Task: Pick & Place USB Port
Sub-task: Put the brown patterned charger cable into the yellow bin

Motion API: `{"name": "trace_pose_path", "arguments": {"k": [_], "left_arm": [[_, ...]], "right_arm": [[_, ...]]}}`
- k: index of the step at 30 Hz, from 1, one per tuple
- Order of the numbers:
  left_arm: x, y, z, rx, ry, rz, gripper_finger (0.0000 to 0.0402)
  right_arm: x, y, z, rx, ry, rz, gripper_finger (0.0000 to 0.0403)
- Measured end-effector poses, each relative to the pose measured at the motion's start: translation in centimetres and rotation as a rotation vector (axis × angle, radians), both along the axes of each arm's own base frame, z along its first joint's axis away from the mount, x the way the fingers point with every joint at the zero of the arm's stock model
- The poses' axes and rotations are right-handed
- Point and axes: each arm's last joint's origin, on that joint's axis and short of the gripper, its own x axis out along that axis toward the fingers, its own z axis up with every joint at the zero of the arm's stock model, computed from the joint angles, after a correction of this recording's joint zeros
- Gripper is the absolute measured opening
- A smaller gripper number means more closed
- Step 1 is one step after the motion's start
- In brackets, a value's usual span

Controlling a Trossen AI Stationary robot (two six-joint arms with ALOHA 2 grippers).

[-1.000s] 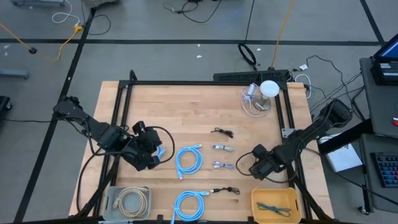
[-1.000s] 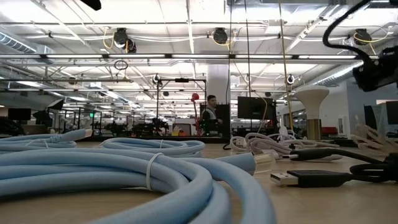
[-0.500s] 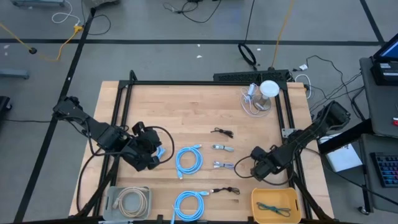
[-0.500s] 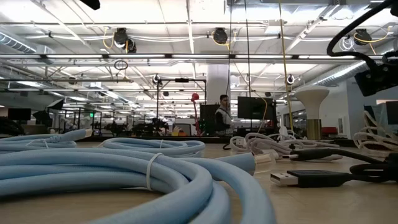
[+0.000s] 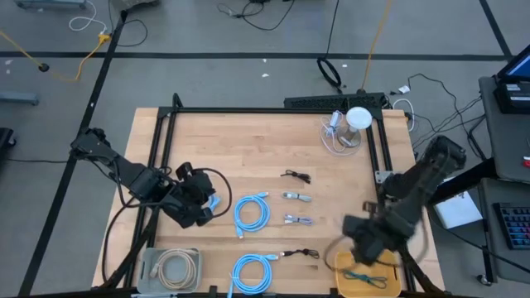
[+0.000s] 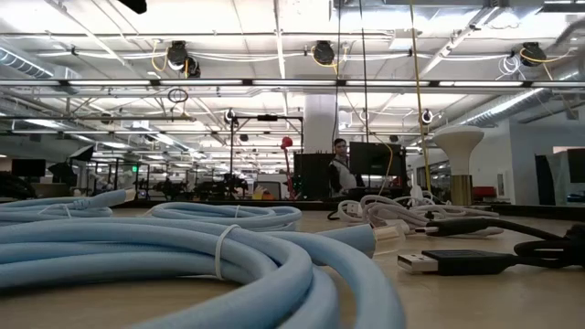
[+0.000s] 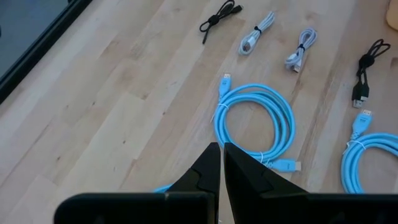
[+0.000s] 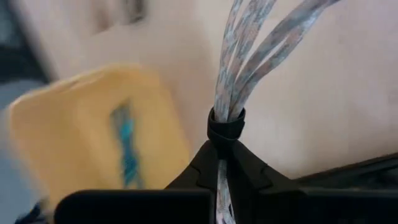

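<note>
USB cable work is partway done. Left hand (image 7: 219,163) waits with fingers pressed together on nothing, a coiled light-blue cable (image 7: 255,127) on the wooden tabletop (image 5: 248,149) just ahead of it. Right hand (image 8: 224,163) is clamped on a grey braided USB cable bundle (image 8: 239,68) at its black tie, lifted beside the yellow plastic bin (image 8: 87,134), which already holds a teal cable (image 5: 363,277). Release into the bin remains, judging from this; other bundles lie unsorted.
</note>
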Motion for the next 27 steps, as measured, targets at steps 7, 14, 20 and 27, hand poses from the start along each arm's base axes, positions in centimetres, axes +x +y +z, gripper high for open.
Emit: {"name": "trace_pose_path", "arguments": {"k": [7, 14, 20, 27], "left_arm": [[-0.2, -0.4, 0.0, 0.010, -0.001, -0.016, 0.0023], [-0.4, -0.3, -0.1, 0.014, 0.021, -0.027, 0.0023], [-0.4, -0.3, -0.1, 0.023, 0.035, -0.048, 0.0023], [-0.4, -0.3, -0.1, 0.024, 0.044, -0.053, 0.0023]], "right_arm": [[-1.6, 4.6, -0.5, -0.016, 0.142, 0.053, 0.0005], [-0.7, 9.2, -3.4, 0.128, 0.134, 0.046, 0.0005], [-0.9, 10.7, -4.2, 0.074, 0.176, 0.072, 0.0005], [-1.0, 11.0, -4.4, 0.079, 0.198, 0.065, 0.0005]]}}
